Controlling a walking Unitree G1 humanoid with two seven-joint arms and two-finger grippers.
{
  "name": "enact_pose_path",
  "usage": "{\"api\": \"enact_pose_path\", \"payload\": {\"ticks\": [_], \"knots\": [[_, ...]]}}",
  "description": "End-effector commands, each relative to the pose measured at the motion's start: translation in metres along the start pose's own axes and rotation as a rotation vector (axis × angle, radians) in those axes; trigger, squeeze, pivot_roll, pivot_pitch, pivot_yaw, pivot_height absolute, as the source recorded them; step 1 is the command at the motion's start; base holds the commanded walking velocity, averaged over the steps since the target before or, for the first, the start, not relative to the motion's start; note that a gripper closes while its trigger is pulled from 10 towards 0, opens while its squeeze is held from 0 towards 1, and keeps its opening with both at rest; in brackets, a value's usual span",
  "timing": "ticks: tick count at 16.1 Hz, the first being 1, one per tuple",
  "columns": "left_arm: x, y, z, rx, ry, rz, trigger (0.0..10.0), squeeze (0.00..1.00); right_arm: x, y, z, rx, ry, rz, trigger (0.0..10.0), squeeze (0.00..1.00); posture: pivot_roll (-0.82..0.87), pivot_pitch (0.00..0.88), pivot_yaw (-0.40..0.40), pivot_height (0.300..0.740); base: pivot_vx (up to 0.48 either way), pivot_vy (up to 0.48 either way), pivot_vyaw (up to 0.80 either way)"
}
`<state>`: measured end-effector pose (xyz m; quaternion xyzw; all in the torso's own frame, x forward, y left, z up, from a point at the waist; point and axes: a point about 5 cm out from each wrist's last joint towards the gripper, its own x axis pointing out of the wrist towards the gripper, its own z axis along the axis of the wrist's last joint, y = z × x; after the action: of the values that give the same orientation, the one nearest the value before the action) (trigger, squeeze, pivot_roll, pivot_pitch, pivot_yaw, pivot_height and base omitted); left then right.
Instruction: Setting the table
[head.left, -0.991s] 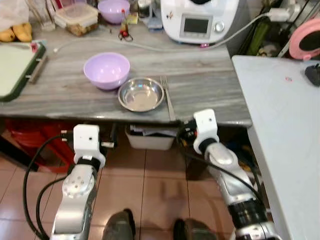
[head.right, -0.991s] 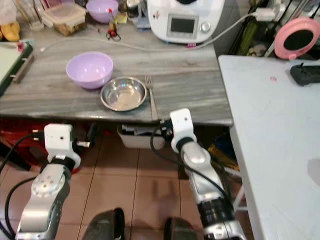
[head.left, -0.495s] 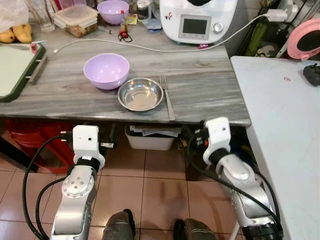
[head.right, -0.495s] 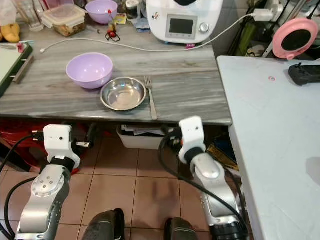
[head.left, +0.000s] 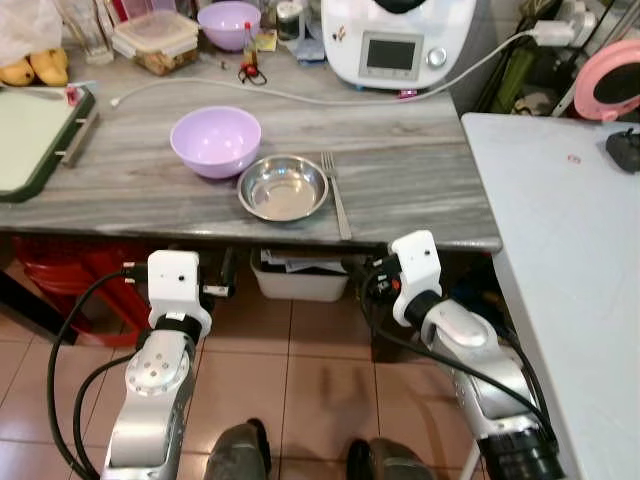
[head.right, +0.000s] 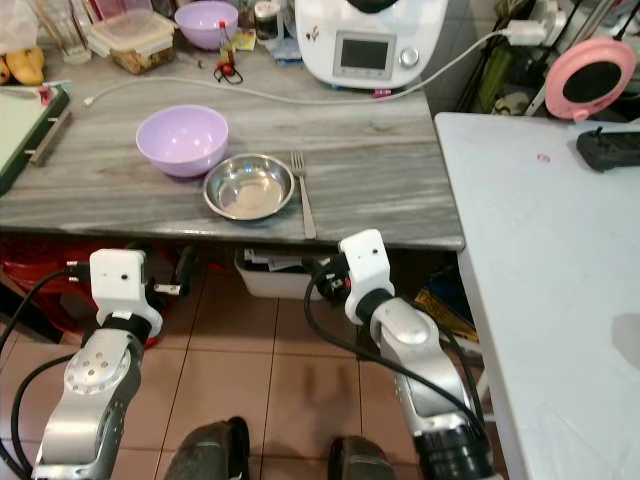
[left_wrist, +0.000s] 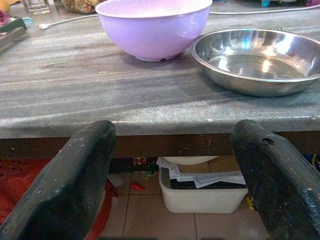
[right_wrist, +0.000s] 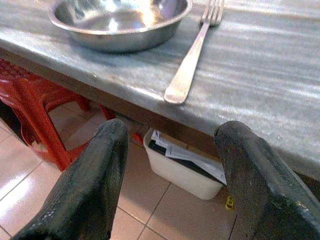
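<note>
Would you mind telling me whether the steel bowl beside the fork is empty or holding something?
Empty. The steel bowl stands upright and its shiny bare bottom shows in the wrist views, with nothing inside.

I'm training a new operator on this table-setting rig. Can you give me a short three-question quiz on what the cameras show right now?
1. True or false: the fork lies on the steel bowl's right.
2. Which bowl sits nearer the table edge by the robot? A) the purple bowl B) the steel bowl C) both equally
3. Fill in: the left gripper and right gripper both sit in front of the table edge with their fingers ____.

Key
1. True.
2. B.
3. Open; neither holds anything.
</note>
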<state>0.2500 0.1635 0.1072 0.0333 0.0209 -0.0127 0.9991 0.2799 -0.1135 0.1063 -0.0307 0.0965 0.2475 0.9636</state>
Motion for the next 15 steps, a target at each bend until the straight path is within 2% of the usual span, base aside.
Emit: {"api": "enact_pose_path", "payload": {"ticks": [1, 6, 12, 15], "knots": [[0.0, -0.001, -0.001, 0.003, 0.003, -0.007, 10.0, 0.0, 0.001, -0.001, -0.001, -0.006, 0.003, 0.006, 10.0, 0.0, 0.05, 0.095, 0.013, 0.74, 0.0, 0.0, 0.0], [0.0, -0.002, -0.001, 0.003, 0.004, -0.009, 10.0, 0.0, 0.011, -0.003, 0.002, 0.0, -0.003, 0.032, 10.0, 0.0, 0.05, 0.103, 0.013, 0.74, 0.0, 0.0, 0.0], [0.0, -0.002, -0.001, 0.003, 0.005, -0.008, 10.0, 0.0, 0.019, 0.007, 0.0, 0.011, 0.0, 0.126, 10.0, 0.0, 0.05, 0.108, 0.013, 0.74, 0.0, 0.0, 0.0], [0.0, -0.002, -0.001, 0.004, 0.005, -0.008, 10.0, 0.0, 0.02, 0.007, -0.001, 0.007, -0.001, 0.134, 10.0, 0.0, 0.06, 0.11, 0.014, 0.74, 0.0, 0.0, 0.0]]}}
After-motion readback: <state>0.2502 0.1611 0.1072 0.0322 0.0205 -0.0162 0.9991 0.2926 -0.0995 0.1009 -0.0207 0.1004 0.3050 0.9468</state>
